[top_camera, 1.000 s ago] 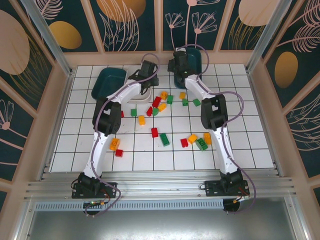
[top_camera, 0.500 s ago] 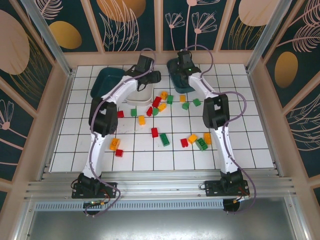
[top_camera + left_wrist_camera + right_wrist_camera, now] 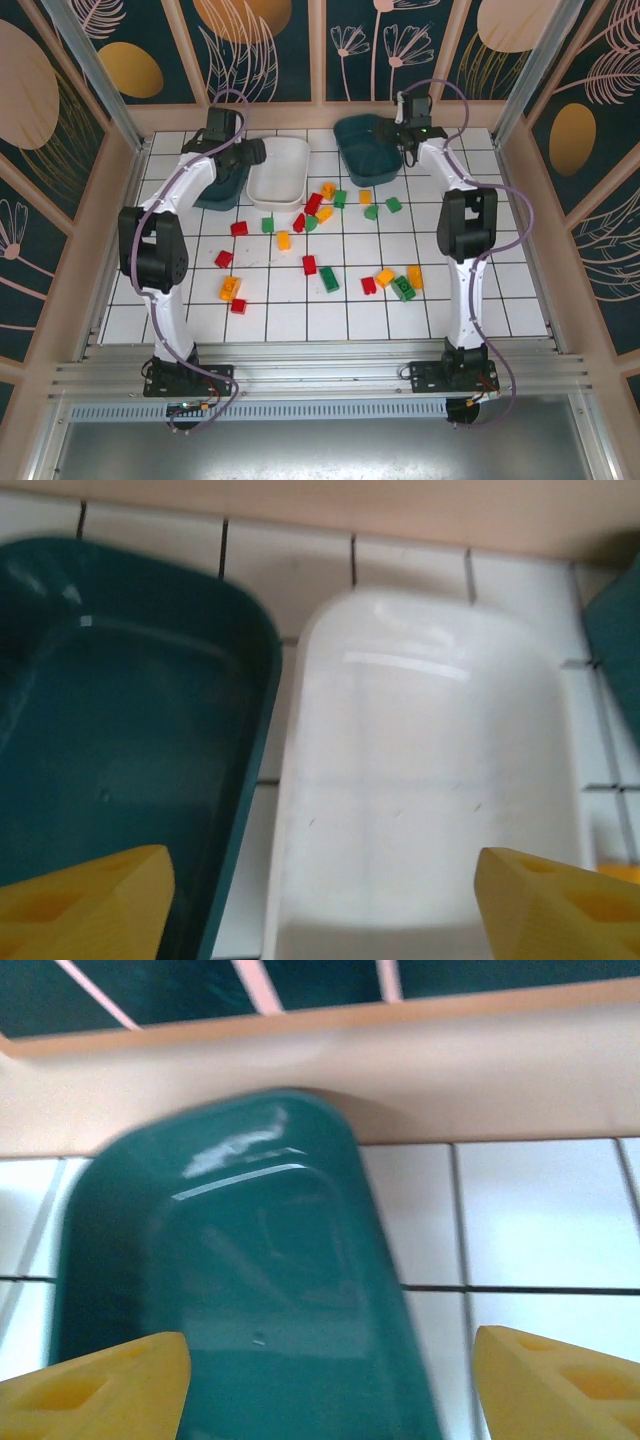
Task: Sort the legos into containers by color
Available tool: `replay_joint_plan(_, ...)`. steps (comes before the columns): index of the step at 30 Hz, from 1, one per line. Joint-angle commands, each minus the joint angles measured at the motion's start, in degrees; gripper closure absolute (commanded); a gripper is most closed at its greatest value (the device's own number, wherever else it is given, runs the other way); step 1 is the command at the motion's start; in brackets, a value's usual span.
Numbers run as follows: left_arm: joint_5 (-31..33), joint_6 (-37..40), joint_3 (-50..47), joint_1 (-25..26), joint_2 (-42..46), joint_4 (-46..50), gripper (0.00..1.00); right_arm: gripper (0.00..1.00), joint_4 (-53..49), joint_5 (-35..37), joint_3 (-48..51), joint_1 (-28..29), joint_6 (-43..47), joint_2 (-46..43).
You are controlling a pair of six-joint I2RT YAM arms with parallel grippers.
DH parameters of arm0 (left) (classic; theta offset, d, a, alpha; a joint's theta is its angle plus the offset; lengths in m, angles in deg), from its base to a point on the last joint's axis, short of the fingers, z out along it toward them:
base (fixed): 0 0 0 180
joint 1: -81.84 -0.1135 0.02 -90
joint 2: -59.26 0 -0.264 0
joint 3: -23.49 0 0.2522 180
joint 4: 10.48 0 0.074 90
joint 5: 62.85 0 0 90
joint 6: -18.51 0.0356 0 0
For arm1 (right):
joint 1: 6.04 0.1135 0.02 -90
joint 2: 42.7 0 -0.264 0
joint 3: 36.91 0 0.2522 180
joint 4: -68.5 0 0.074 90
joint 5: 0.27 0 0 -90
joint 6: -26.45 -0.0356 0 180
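— Left gripper (image 3: 320,910), condition?
— Released. Its yellow fingers (image 3: 90,905) stand wide apart with nothing between them. It hangs above the line where the left teal tub (image 3: 130,740) and the white tub (image 3: 430,780) lie just beside each other.
— Right gripper (image 3: 330,1390)?
— Likewise released: fingers spread, nothing gripped. It hangs over the right teal tub (image 3: 240,1260), at the far edge of the desk (image 3: 480,290), close to the back wall.
— Location of the legos (image 3: 309,264)?
— Loose on the desk, with red, green and orange mixed. They are scattered on the near side of the three tubs. The closest ones lie just beside the white tub and the right teal tub. A few sit apart toward the left, among them an orange one and a red one close together.
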Motion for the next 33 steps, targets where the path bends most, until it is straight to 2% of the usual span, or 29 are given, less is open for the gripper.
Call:
replay_joint_plan(1, -1.08, 3.31, -0.73, 0.23, -1.08, 1.74, 0.19, 0.25, -3.38, -0.66, -0.58, -0.43, 5.31, 2.77)
replay_joint_plan(5, -1.92, 3.77, -1.09, -0.3, -2.43, 1.34, 0.19, 0.26, -3.83, -3.09, -0.45, -2.25, 5.06, 4.64)
replay_joint_plan(13, -1.6, 4.51, -2.27, -0.33, -6.2, 1.25, 0.26, 0.37, -2.07, -6.31, 3.71, -2.53, 5.23, 4.71)
replay_joint_plan(19, -2.11, 3.27, -5.67, -0.43, -4.81, -2.22, 0.32, 0.58, -0.35, -7.8, 6.3, -2.07, 3.29, 3.69)
replay_joint_plan(24, -3.03, 3.27, -6.06, -0.38, -4.79, -2.43, 0.39, 0.78, 3.91, -4.1, 13.78, -0.71, 1.44, -0.08)
replay_joint_plan(29, -5.79, 3.0, -5.68, -0.5, -4.93, -2.79, 0.51, 0.9, 8.67, -2.22, 20.31, 0.07, -2.91, -4.2)
replay_joint_plan(33, -7.0, 2.7, -4.5, -0.37, -5.16, -2.47, 0.53, 0.95, 9.63, -1.82, 20.8, 1.49, -7.72, -4.61)
